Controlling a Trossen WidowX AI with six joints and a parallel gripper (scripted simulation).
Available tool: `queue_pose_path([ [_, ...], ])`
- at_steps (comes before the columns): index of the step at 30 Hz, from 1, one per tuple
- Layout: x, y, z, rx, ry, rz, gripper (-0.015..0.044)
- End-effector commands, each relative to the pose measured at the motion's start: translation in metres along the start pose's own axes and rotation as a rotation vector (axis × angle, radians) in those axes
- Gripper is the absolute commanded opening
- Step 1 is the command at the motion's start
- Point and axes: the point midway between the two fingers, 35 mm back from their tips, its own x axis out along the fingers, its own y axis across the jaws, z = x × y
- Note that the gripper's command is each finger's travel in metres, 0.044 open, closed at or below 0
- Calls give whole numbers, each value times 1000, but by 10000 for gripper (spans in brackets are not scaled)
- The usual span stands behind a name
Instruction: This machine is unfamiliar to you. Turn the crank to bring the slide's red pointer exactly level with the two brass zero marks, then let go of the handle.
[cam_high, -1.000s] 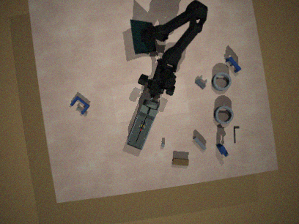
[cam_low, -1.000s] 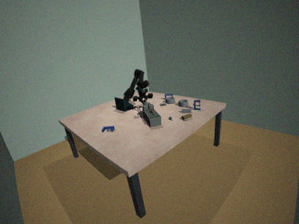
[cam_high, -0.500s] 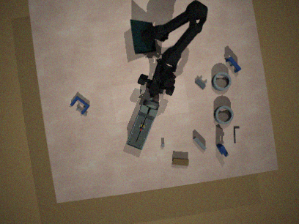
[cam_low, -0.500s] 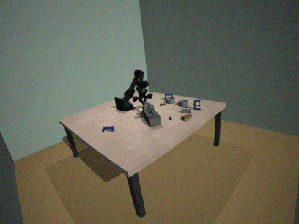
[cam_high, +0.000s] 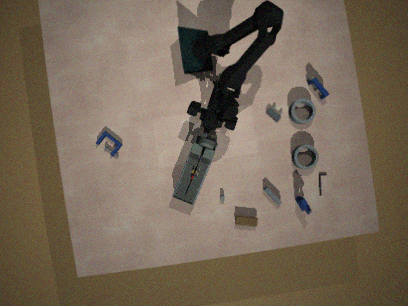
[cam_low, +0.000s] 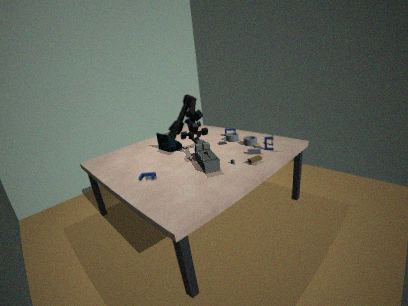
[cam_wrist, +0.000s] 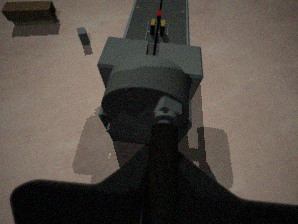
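Observation:
The grey slide machine (cam_high: 188, 184) (cam_low: 208, 164) has a slot along its top. Its red pointer (cam_wrist: 159, 13) (cam_high: 193, 177) stands slightly beyond the two brass zero marks, on the side away from my gripper, not level with them. One brass mark (cam_wrist: 153, 26) is left of the slot and the other brass mark (cam_wrist: 163, 27) is right of it. The round crank hub (cam_wrist: 145, 80) is at the machine's near end. My gripper (cam_wrist: 158, 150) (cam_high: 209, 131) is shut on the crank handle (cam_wrist: 168, 108), which is partly hidden by the dark fingers.
A brown block (cam_wrist: 30, 11) (cam_high: 246, 220) and a small grey piece (cam_wrist: 83, 36) (cam_high: 222, 197) lie beside the machine. Two grey rings, including the upper ring (cam_high: 290, 111), and several blue brackets lie farther off. One blue bracket (cam_high: 116, 149) is on the opposite side.

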Motion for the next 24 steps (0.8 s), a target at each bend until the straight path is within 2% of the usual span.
queue_pose_path([
  [1,3,-8,-3,8,6,-24,0],
  [24,9,-13,-8,8,6,-24,0],
])
